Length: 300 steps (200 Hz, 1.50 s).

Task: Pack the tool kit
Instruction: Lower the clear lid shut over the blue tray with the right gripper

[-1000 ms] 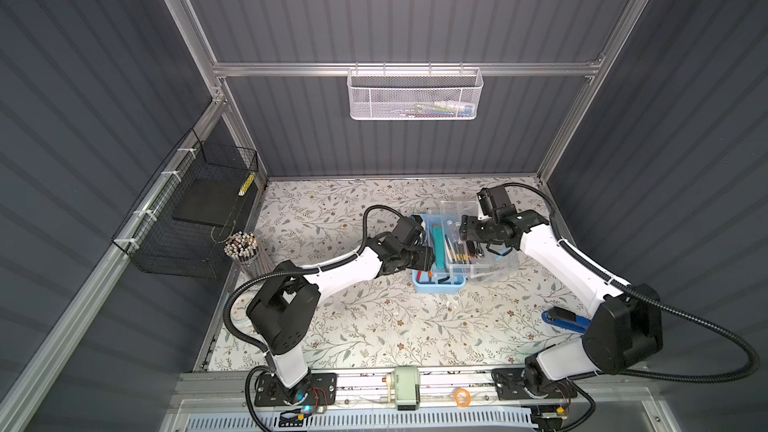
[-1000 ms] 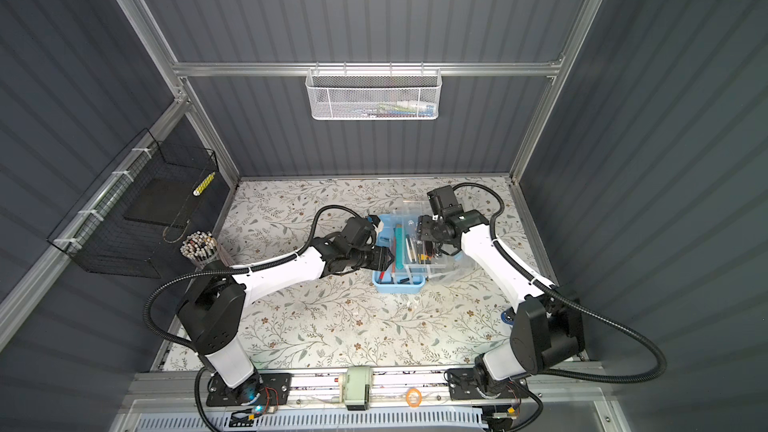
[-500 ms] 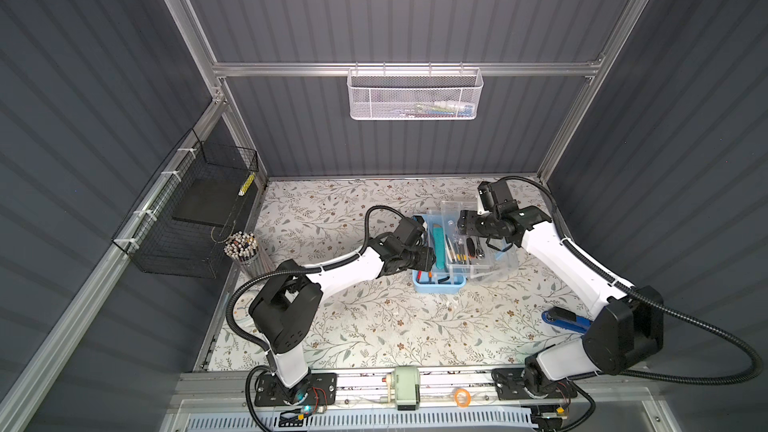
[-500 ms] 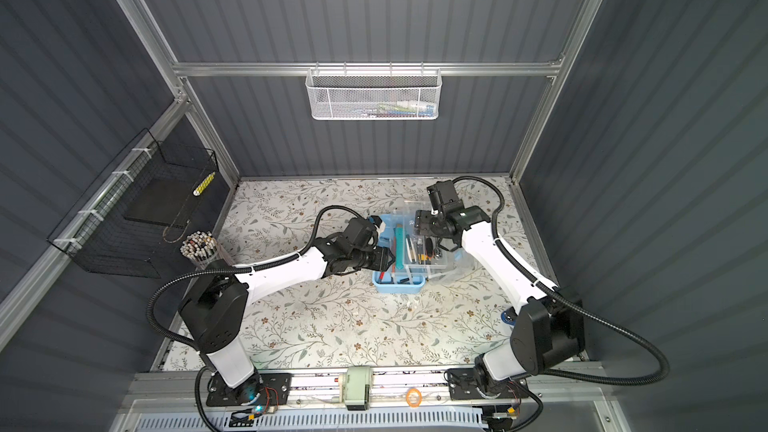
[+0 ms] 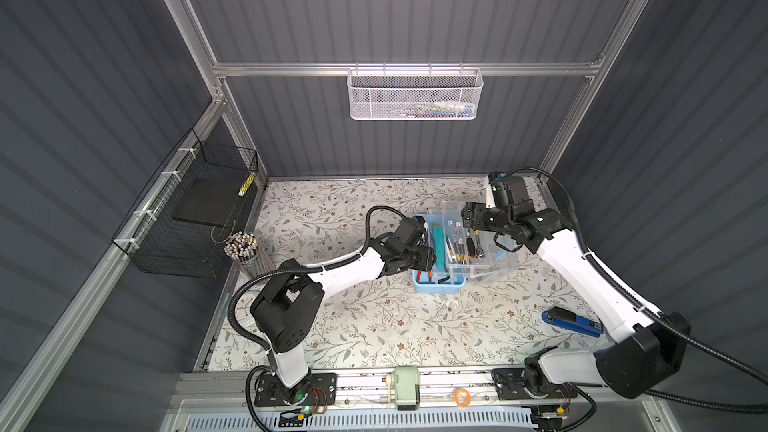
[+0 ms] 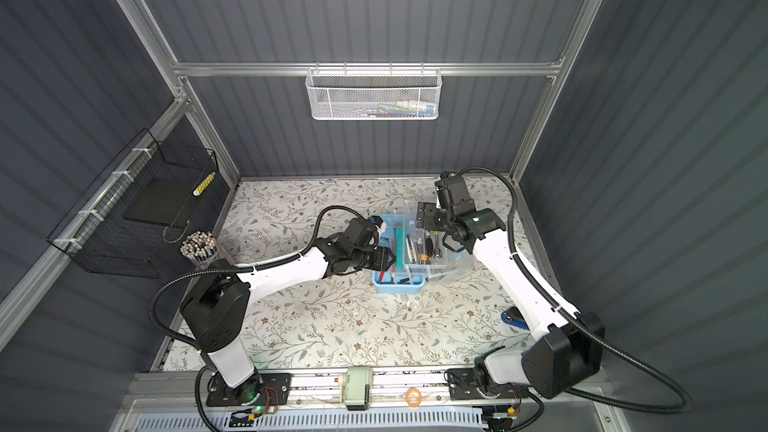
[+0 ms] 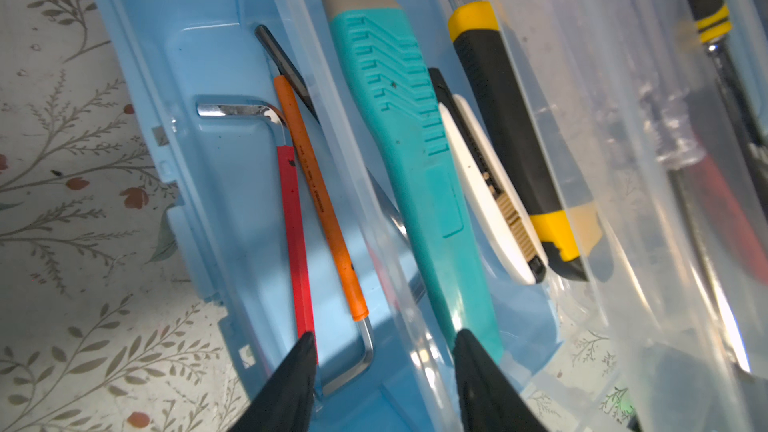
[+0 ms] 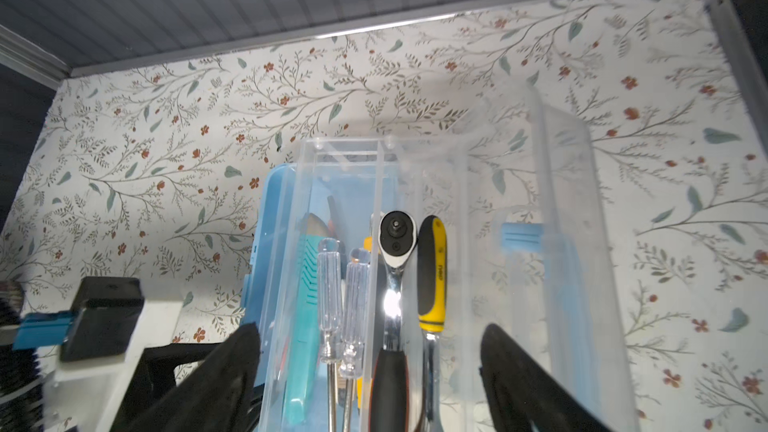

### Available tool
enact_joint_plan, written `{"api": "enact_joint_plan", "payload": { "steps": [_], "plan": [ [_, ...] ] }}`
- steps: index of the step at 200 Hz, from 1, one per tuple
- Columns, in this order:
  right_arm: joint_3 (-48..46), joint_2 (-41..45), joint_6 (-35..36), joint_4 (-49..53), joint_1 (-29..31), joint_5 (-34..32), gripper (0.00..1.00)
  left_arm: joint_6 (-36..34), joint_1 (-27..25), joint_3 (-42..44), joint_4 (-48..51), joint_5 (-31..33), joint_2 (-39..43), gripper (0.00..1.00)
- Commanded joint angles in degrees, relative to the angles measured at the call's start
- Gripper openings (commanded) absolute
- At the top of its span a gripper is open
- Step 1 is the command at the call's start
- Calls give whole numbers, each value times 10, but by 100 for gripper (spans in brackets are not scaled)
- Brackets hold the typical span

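The tool kit's light-blue box (image 5: 440, 283) (image 6: 399, 286) sits mid-table with a clear tray (image 8: 380, 184) resting across its top, jutting out past its right side. The tray holds a ratchet (image 8: 397, 243), a yellow-black screwdriver (image 8: 432, 268), two clear-handled screwdrivers (image 8: 330, 284), a teal knife (image 7: 399, 139) and a yellow-black knife (image 7: 507, 126). Red and orange hex keys (image 7: 320, 201) lie on the box floor. My left gripper (image 7: 384, 347) (image 5: 432, 259) is open, astride the tray's near wall. My right gripper (image 8: 372, 342) (image 5: 467, 216) is open wide over the tray's far end. The clear lid (image 8: 561, 201) lies beside the box.
A white mesh basket (image 5: 415, 95) hangs on the back wall. On the left wall hangs a black wire basket (image 5: 187, 218), with a cup of pencils (image 5: 243, 245) below it. A blue stapler (image 5: 571, 322) lies at the front right, near my right arm.
My right gripper has moved a little toward the rear wall, still over the tray. The left gripper's fingers have narrowed a little in the same place.
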<state>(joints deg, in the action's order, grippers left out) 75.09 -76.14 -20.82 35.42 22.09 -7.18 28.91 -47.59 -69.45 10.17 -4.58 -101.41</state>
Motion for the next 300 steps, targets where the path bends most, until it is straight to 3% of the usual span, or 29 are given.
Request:
{"api": "enact_joint_plan", "payload": {
  "steps": [1, 30, 107, 213, 273, 300],
  "plan": [
    [-8, 39, 22, 10, -14, -48, 91, -1, 0, -2, 29, 6, -17, 54],
    [-64, 84, 14, -13, -78, 13, 99, 0, 0, -2, 27, 3, -17, 54],
    [-171, 130, -12, -65, -165, 109, 99, 4, -1, 1, 22, -1, -9, 54],
    [-210, 88, -56, -128, -173, 220, 98, 5, 0, 9, 19, 0, -7, 54],
    [-196, 79, -66, -128, -148, 226, 95, 4, 0, 9, 22, 4, -1, 54],
    [-183, 66, -70, -129, -126, 221, 95, 0, 0, 7, 40, 21, 14, 61]
  ]
}}
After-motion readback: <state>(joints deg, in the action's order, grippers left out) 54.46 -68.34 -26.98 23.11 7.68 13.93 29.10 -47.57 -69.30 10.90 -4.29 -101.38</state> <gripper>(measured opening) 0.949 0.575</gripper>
